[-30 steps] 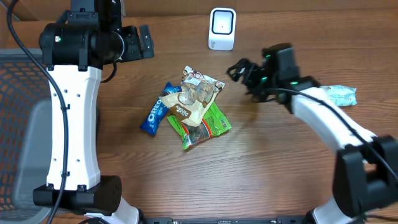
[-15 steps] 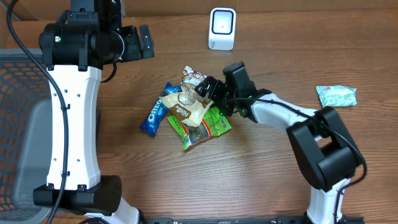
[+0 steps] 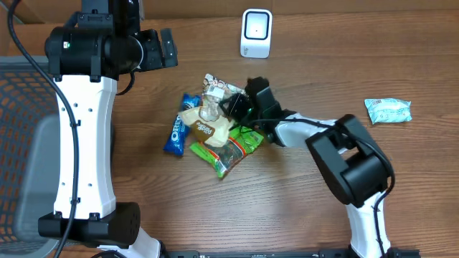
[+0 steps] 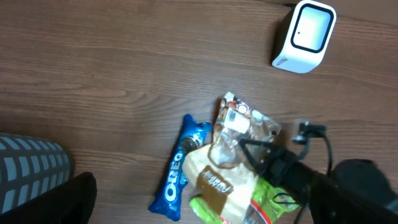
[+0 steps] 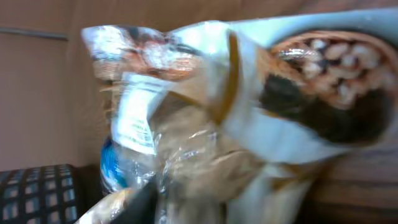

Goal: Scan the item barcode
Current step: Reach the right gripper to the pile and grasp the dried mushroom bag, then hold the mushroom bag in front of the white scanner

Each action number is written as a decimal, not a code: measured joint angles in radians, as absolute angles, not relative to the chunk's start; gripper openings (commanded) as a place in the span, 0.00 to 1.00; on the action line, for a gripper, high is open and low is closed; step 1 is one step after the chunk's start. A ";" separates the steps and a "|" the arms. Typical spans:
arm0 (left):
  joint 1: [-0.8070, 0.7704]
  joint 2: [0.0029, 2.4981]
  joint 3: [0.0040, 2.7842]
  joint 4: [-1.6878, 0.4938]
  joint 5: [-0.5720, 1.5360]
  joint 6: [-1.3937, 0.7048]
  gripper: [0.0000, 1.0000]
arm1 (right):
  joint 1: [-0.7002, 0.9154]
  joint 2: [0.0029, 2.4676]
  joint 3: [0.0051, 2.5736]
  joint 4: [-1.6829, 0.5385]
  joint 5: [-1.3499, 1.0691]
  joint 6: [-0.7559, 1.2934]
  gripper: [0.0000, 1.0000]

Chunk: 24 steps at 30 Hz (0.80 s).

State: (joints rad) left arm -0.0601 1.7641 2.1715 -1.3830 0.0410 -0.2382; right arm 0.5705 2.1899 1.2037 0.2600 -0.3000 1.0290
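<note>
Noted a grey mesh basket (image 3: 21, 143) at the far left edge. Found the left arm (image 3: 82, 129) beside it, with the left jaws up by the back of the tabletop (image 3: 301, 208), spread wide, holding nothing. Found the items heaped mid-tabletop: a blue Oreo pack (image 3: 174, 135) leftmost, a tan snack bag (image 3: 208, 125) partly over it, the bag's own clear part (image 3: 215, 87) behind, a green bag (image 3: 233, 149) underneath at the front. Saw the right arm (image 3: 351, 161) reaching into the heap's right side, the right jaws against the tan snack bag. Could not tell whether clamped or apart, with the wrist view blurred and filled by wrappers. Spotted a white scanner (image 3: 256, 32) at the back, apart from the heap, and a pale teal packet (image 3: 388, 110) far right.
</note>
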 measured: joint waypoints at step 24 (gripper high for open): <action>-0.060 1.764 2.172 -1.383 0.041 -0.238 1.00 | 0.146 1.686 1.196 -0.278 -0.780 0.390 0.04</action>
